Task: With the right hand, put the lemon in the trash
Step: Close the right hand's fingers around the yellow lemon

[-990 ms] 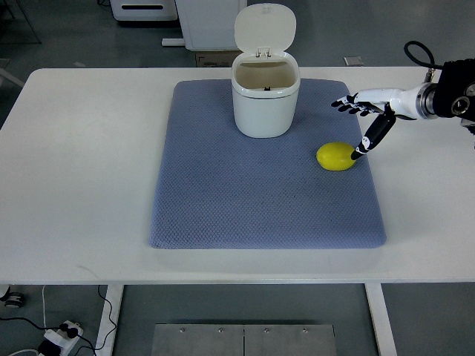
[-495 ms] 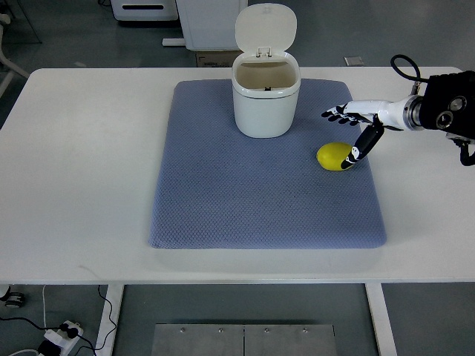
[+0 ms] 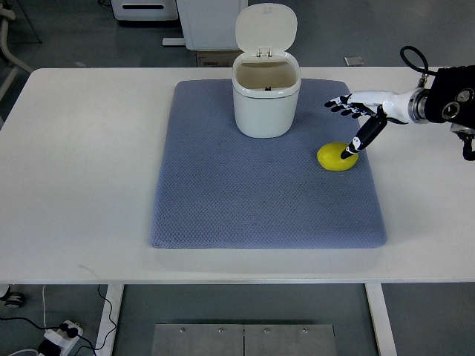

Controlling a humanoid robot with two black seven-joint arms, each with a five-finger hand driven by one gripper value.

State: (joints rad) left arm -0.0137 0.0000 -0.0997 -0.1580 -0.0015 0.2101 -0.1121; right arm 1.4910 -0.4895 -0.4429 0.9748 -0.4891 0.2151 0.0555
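Lemon point(image 3: 337, 157) lies on the blue mat point(image 3: 223, 200), right of the open white bin point(image 3: 266, 100), lid up. Right hand point(image 3: 361, 119) hovers over it, fingers spread, nothing held; thumb tip appears to touch the lemon's top. Risk: the round fruit looks liable to roll if pressed from one side before the fingers wrap it, leaving a weak grip and a drop short of the bin.

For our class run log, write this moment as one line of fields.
right hand: open, over lemon, thumb tip at it | lemon: on mat, ungrasped | trash bin: lid up | left hand: unseen
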